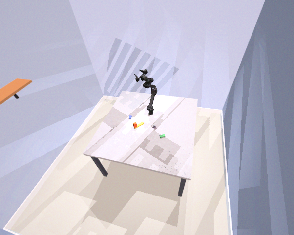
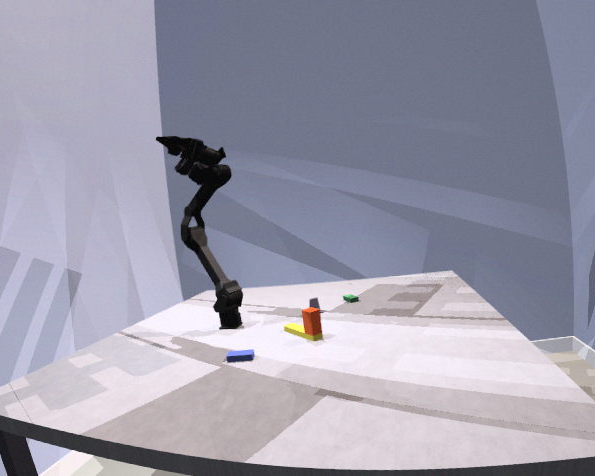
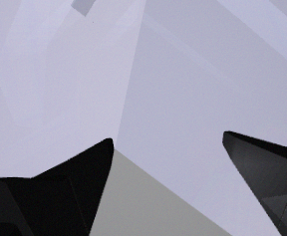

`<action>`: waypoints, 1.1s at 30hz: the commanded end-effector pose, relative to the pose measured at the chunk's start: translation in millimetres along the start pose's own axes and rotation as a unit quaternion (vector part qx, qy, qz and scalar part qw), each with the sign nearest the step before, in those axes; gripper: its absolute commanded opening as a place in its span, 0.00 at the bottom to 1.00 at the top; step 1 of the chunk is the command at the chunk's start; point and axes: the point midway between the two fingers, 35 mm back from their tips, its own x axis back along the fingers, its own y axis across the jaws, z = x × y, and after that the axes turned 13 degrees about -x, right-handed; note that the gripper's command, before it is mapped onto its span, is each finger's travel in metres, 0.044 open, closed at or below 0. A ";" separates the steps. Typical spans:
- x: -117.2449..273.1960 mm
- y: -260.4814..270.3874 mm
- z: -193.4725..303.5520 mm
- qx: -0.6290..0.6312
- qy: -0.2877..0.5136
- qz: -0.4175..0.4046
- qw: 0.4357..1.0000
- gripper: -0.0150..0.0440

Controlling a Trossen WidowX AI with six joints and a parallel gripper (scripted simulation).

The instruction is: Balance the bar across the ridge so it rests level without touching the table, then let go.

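Note:
The yellow bar [image 1: 140, 125] [image 2: 294, 328] lies flat on the table. An orange-red block [image 1: 134, 125] [image 2: 311, 322] appears to stand upright on one end of it. A small dark grey piece [image 1: 153, 127] [image 2: 314, 303], seemingly the ridge, sits on the table apart from the bar; its shape is hard to make out, and the block partly hides it in the exterior view. My gripper [image 1: 137, 72] [image 2: 159, 138] [image 3: 167, 140] is open and empty, raised high above the table and away from the bar, its fingers pointing toward the walls.
A blue block [image 1: 130, 117] [image 2: 240, 355] lies on the table [image 1: 111, 149] [image 2: 466, 435] on one side of the bar. A green block [image 1: 162, 136] [image 2: 350, 298] lies beyond the grey piece. An orange bench-like board [image 1: 10, 91] is off to the left in the top view.

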 end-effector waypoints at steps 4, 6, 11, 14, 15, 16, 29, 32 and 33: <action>1.2 -9.0 7.4 0.058 0.016 0.002 0.998 0.79; 2.7 -18.6 14.6 0.115 0.033 0.004 0.993 0.79; 7.9 -45.0 31.4 0.257 0.078 0.006 0.963 0.79; 11.6 -62.1 39.5 0.339 0.103 0.004 0.935 0.79; 13.0 -68.1 42.0 0.366 0.111 0.003 0.924 0.79; 14.4 -74.1 44.4 0.392 0.119 0.002 0.912 0.79; 38.6 -160.4 61.9 0.685 0.231 -0.023 0.690 0.79; 44.6 -184.8 62.0 0.734 0.260 -0.036 0.627 0.79; 46.5 -193.7 61.3 0.748 0.270 -0.040 0.605 0.79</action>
